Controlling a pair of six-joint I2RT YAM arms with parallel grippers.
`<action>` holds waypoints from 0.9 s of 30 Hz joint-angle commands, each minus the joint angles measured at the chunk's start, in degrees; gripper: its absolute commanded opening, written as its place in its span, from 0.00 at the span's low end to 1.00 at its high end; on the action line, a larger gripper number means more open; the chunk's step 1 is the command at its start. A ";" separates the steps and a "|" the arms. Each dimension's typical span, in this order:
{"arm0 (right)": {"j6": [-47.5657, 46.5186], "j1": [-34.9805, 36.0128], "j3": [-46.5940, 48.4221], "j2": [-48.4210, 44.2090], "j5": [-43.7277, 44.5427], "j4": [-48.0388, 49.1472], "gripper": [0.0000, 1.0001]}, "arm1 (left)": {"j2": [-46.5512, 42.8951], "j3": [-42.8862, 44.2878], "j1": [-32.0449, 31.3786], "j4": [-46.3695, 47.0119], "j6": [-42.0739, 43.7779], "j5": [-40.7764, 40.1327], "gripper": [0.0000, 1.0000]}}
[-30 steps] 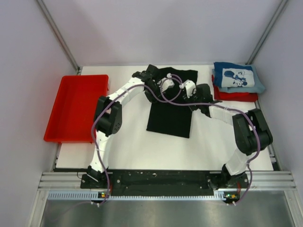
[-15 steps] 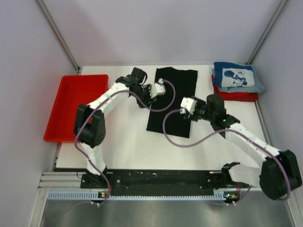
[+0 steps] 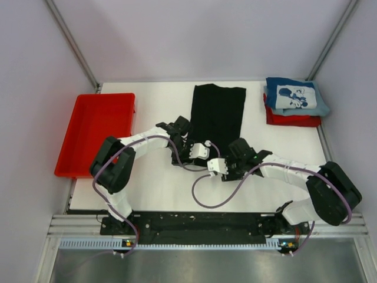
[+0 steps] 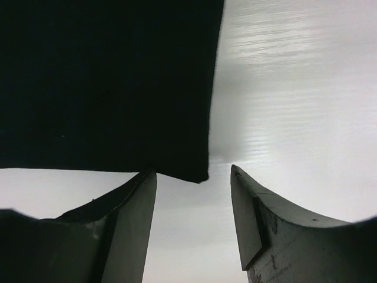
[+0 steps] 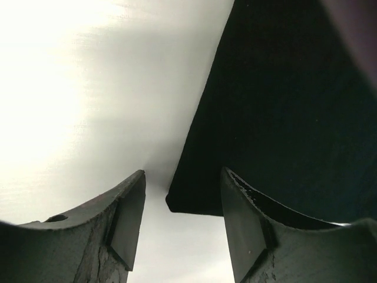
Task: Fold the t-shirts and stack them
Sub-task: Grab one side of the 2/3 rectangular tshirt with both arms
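Top external view: the black t-shirt lies folded into a long narrow strip on the white counter. It runs from close to the far edge toward the arms, and its near end is hidden under the two wrists. In the far right corner the blue t-shirt with a white cartoon print sits folded on top of the red t-shirt. A red tray lies at the left edge, well apart from the shirts.

The left arm bends its elbow beside the tray and reaches right, low over the counter, to the strip's near end. The right arm has its elbow swung out to the right and its forearm stretched leftward, the wrist just beside the left one.

In the left wrist view the left jaws stand open. The fingers are apart, and a corner of the black cloth lies flat just ahead between their tips, not pinched. In the right wrist view the right jaws are likewise open, with fingers on either side of another corner of the black cloth.
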 commanded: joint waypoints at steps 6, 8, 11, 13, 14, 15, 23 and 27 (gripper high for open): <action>2.49 0.15 4.14 5.74 6.38 -0.48 0.43 | 2.86 -2.33 -1.19 8.34 -0.42 -2.39 0.52; 2.75 0.15 4.40 6.35 6.81 -0.75 0.22 | 3.56 -2.16 -1.36 8.69 -1.12 -2.65 0.34; 3.45 0.06 5.01 6.53 7.87 -1.62 0.00 | 5.14 -0.15 -1.45 6.51 -3.05 -3.96 0.00; 4.07 0.15 5.45 5.75 7.79 -2.68 0.00 | 5.85 1.97 -1.28 3.61 -4.63 -4.06 0.00; 4.42 0.15 5.54 4.61 7.52 -3.73 0.00 | 5.50 2.58 -1.19 2.46 -5.07 -4.15 0.00; 4.77 0.15 5.72 3.29 6.74 -4.69 0.00 | 4.71 2.59 -1.02 1.24 -5.95 -3.88 0.00; 9.33 8.48 8.44 -8.48 5.94 -19.00 0.00 | -10.65 -2.15 -0.84 -10.01 -6.92 0.94 0.00; 12.50 14.72 11.16 -17.17 5.85 -29.11 0.00 | -19.27 -4.97 -1.01 -18.53 -5.70 4.99 0.00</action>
